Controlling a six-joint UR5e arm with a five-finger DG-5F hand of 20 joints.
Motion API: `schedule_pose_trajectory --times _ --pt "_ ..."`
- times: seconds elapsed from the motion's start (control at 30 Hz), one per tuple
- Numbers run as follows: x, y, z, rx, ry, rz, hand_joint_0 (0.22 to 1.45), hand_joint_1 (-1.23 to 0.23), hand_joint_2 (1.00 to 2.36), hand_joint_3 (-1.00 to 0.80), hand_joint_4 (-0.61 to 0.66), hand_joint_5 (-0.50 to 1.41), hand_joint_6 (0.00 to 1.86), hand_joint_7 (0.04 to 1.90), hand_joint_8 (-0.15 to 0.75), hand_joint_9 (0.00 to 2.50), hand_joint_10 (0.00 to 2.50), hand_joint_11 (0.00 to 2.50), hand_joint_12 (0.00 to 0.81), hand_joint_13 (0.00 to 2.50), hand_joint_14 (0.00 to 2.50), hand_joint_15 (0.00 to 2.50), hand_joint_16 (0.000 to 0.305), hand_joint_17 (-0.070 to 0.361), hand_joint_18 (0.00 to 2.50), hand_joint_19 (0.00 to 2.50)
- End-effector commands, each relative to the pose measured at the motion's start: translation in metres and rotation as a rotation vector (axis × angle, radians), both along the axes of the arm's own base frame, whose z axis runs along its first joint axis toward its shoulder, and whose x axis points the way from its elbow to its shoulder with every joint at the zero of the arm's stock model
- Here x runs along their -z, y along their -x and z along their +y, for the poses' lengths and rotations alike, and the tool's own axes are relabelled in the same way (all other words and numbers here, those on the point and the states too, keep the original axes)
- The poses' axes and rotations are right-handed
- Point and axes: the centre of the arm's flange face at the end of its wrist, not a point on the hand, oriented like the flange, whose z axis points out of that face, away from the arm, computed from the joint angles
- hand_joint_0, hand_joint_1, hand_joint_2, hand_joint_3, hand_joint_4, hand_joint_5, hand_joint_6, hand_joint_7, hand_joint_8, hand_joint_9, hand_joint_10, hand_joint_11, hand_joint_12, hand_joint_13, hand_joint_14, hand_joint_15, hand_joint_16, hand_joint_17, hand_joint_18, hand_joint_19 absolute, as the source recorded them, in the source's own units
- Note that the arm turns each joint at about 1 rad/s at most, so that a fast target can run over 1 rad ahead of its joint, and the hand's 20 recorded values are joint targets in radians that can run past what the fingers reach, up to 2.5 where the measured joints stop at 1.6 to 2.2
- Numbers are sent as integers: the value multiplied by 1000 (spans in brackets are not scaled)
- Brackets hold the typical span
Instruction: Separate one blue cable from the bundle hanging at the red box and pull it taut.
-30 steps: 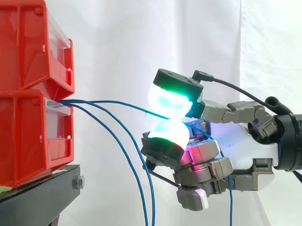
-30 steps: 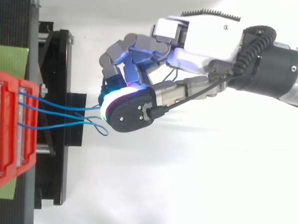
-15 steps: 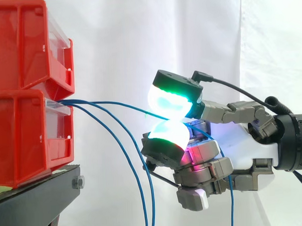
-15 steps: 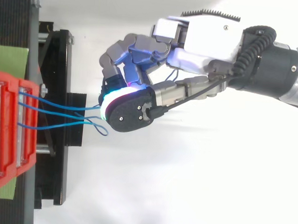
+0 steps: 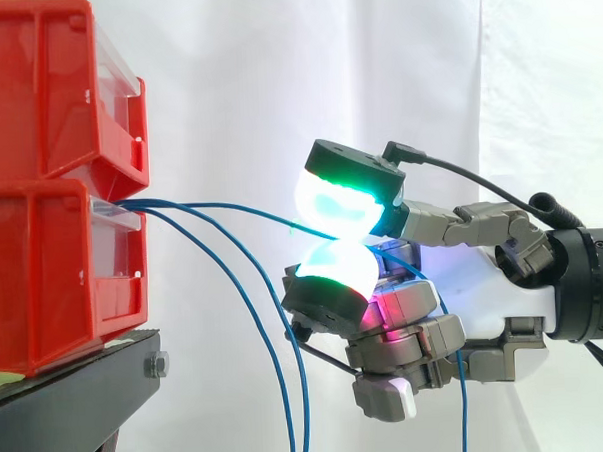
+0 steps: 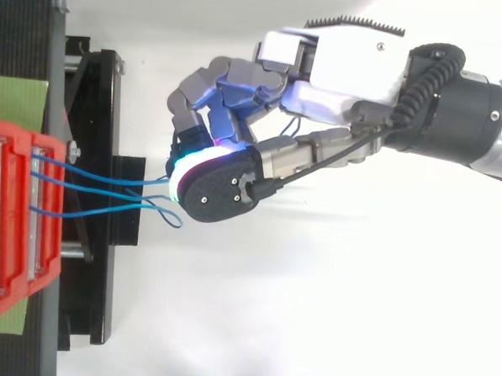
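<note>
Blue cable runs from the lower red bin across to the hand, whose fingers pinch it between facing glowing pads (it sags only slightly). Two other blue cables leave the same bin and hang loose, between the black stand and the hand.

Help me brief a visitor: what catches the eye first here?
The hand, at the side view's right, pinches one blue cable between glowing green pads. At left stand stacked red bins, with two slack cables drooping from the lower one.
</note>
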Motion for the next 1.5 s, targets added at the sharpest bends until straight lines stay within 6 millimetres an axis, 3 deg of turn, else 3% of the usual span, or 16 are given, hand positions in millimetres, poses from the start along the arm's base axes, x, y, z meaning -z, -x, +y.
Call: schedule_pose_trajectory --times 0.0,1.47 --pt "0 0 0 0 0 0 688 -582 1022 -268 165 -295 960 1313 244 395 1957 1111 252 624 1797 1383 28 63 755 1265" --pt "0 0 0 0 0 0 701 -587 1021 -274 147 -294 960 1322 242 390 2011 1079 241 632 1807 1384 28 63 762 1267"
